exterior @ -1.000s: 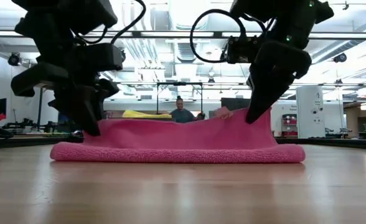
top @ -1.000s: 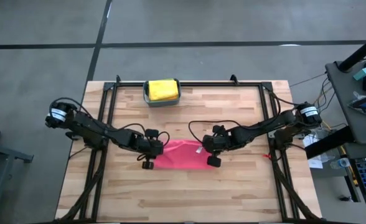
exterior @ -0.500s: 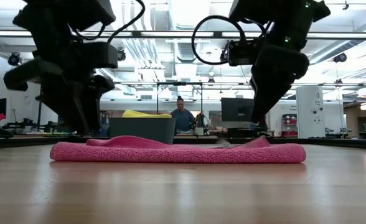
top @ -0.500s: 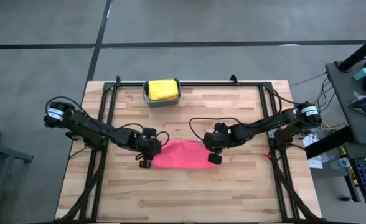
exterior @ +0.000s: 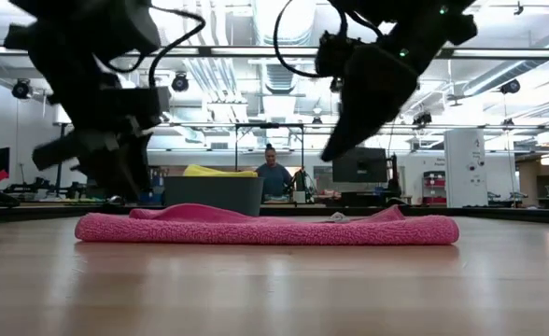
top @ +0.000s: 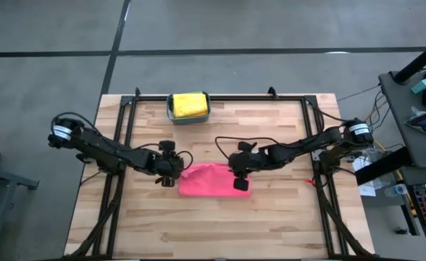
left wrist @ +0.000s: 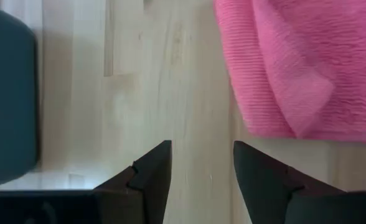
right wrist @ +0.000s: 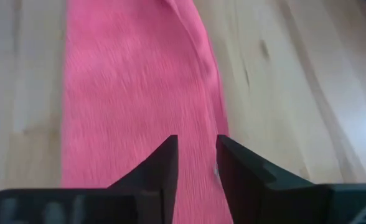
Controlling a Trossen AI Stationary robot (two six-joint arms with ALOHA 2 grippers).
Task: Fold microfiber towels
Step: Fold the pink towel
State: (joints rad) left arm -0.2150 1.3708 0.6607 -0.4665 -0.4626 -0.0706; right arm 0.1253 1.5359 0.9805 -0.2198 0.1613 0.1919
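A pink towel [top: 214,180] lies folded flat on the wooden table [top: 271,217]; in the low view [exterior: 265,228] it is a low flat strip. My left gripper [top: 171,167] is open and empty, above bare wood just off the towel's left end [left wrist: 276,118]. My right gripper [top: 236,168] is open and empty, above the towel's right part [right wrist: 133,93], clear of it [exterior: 335,149]. A yellow towel [top: 188,104] lies in the teal bin [top: 171,116]. The other towels are out of view.
The teal bin stands at the table's far edge, left of the middle. A black frame [top: 220,98] runs along the far edge and down both sides. Bare wood lies between the towel and the table's near edge. A person [exterior: 274,173] sits in the room behind.
The pink towel's raised far edge has come down over the rest, and the towel now lies flat and folded. Both grippers have let go of it and gone up. My right gripper has gone toward the table's left edge and tipped.
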